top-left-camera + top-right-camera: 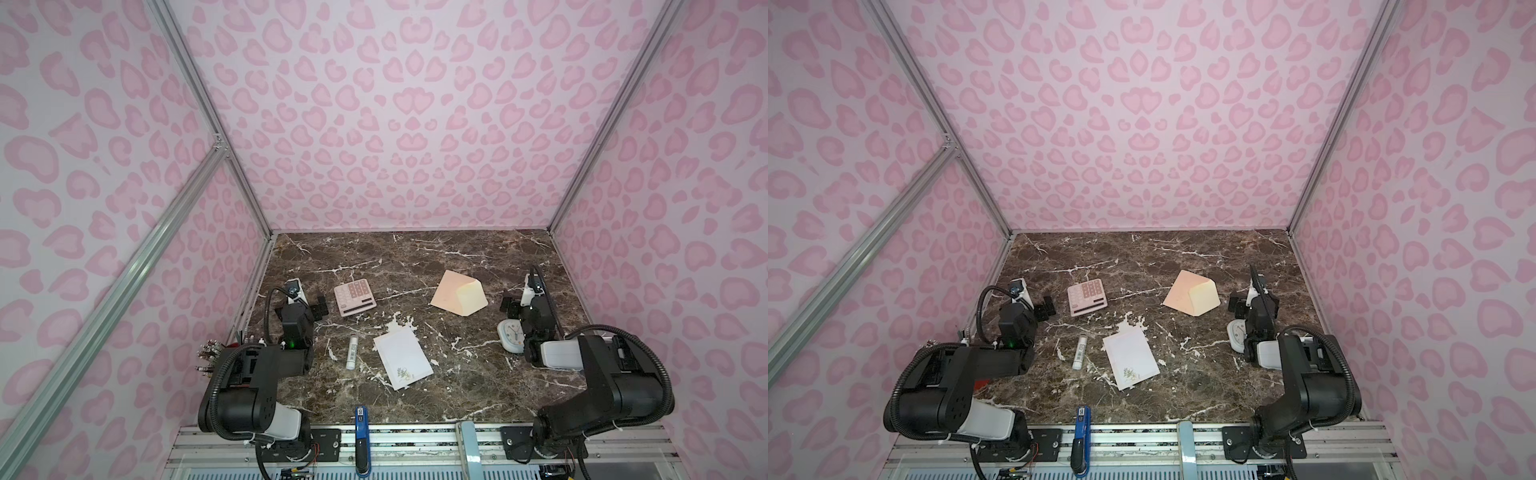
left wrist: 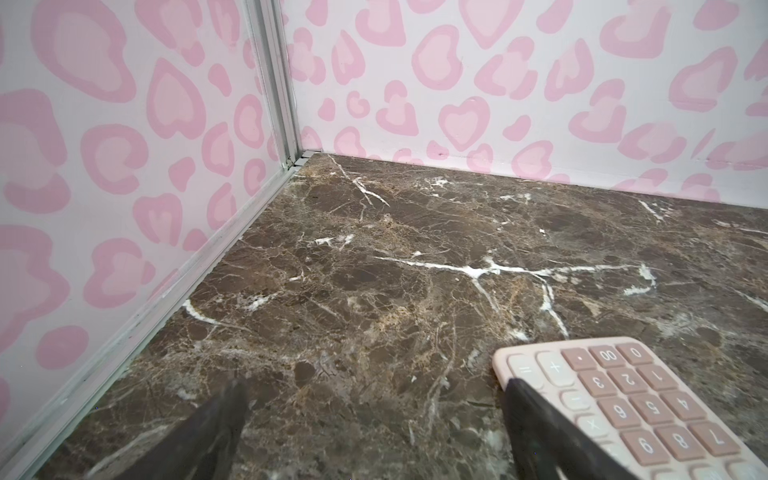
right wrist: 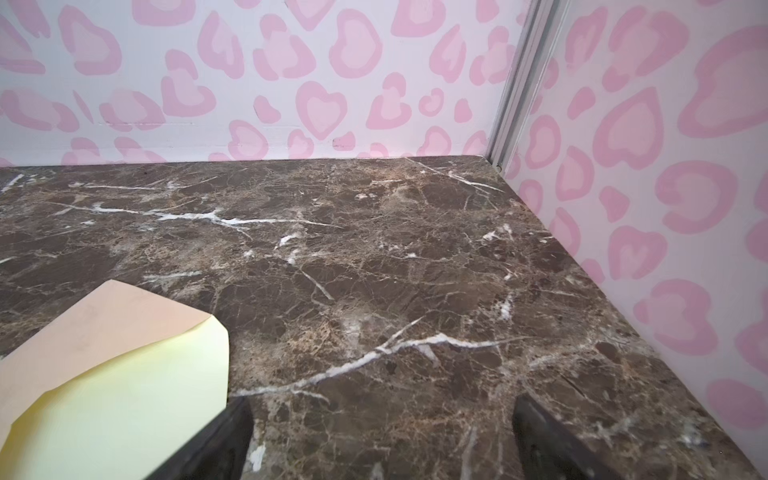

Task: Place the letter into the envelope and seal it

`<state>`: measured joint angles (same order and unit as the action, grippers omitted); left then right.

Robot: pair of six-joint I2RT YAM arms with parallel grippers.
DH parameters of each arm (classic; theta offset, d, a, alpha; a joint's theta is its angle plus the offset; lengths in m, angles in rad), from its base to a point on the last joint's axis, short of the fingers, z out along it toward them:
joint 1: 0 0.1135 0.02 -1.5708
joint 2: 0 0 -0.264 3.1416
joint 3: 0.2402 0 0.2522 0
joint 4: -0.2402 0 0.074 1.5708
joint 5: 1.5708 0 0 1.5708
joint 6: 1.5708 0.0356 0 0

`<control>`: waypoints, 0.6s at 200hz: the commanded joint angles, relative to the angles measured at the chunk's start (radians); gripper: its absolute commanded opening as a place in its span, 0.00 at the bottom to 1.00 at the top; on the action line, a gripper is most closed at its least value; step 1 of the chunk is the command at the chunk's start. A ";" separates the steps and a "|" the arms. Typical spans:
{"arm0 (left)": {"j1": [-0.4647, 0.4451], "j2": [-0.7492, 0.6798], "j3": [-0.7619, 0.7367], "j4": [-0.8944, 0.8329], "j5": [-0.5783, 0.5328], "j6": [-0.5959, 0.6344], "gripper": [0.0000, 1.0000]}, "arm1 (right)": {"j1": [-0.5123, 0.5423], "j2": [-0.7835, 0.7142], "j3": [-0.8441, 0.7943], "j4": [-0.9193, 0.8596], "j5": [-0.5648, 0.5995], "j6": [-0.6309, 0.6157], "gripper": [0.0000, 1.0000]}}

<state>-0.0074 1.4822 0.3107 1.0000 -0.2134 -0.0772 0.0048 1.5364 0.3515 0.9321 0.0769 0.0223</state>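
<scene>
The letter (image 1: 402,359) (image 1: 1131,358), a white sheet with a small green flower print at its near corner, lies flat near the middle front of the marble table. The peach envelope (image 1: 448,291) (image 1: 1179,293) lies further back and to the right, its cream flap (image 1: 471,297) (image 3: 124,407) lifted and open. My left gripper (image 1: 320,306) (image 1: 1047,307) (image 2: 374,386) is open over bare marble by the left wall. My right gripper (image 1: 509,305) (image 1: 1237,305) (image 3: 382,403) is open too, just right of the envelope and holding nothing.
A pink calculator (image 1: 354,297) (image 2: 623,399) sits right beside my left gripper. A white glue stick (image 1: 352,352) lies left of the letter. A small white clock (image 1: 510,336) stands under my right arm. A blue stapler (image 1: 360,432) sits at the front edge. Walls close three sides.
</scene>
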 commanded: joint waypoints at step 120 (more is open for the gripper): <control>0.001 0.002 0.001 0.033 0.013 0.014 0.98 | 0.001 0.002 0.001 0.011 -0.001 -0.002 1.00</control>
<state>-0.0074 1.4822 0.3103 1.0000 -0.2081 -0.0753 0.0048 1.5364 0.3515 0.9321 0.0742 0.0223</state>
